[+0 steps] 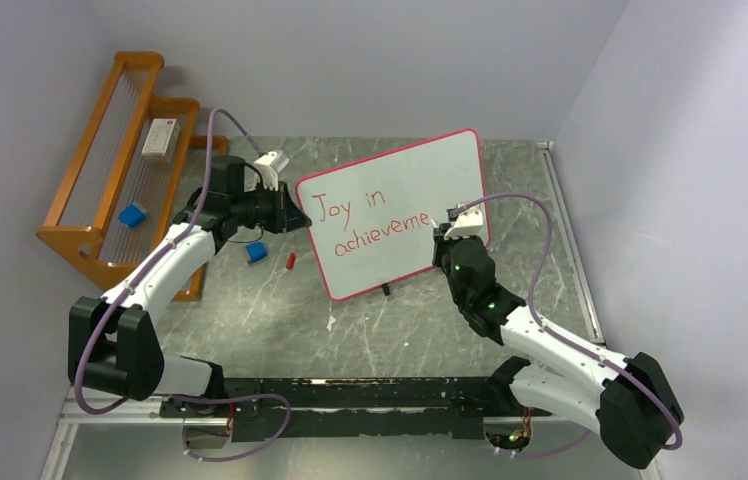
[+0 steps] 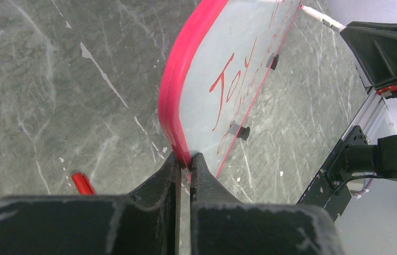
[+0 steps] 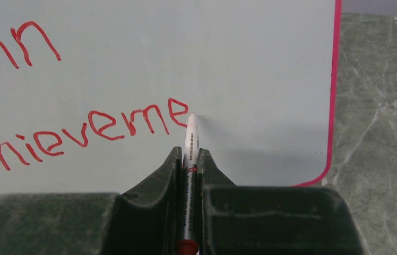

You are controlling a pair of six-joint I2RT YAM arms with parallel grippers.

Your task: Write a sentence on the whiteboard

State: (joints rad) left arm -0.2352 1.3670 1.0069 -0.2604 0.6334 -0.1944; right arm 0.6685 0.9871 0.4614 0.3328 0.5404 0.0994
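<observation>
The whiteboard (image 1: 400,190) stands tilted on the table, white with a red-pink border, reading "Joy in achieveme" in red. My left gripper (image 1: 302,216) is shut on the board's left edge; in the left wrist view the jaws (image 2: 186,161) pinch the red rim of the whiteboard (image 2: 228,69). My right gripper (image 1: 442,238) is shut on a white marker (image 3: 190,143) with a red end. The marker's tip touches the whiteboard (image 3: 260,69) just right of the last "e".
A red marker cap (image 1: 291,260) and a blue block (image 1: 257,252) lie on the table left of the board. The cap also shows in the left wrist view (image 2: 83,184). A wooden rack (image 1: 120,170) holding a white box and a blue block stands at the back left.
</observation>
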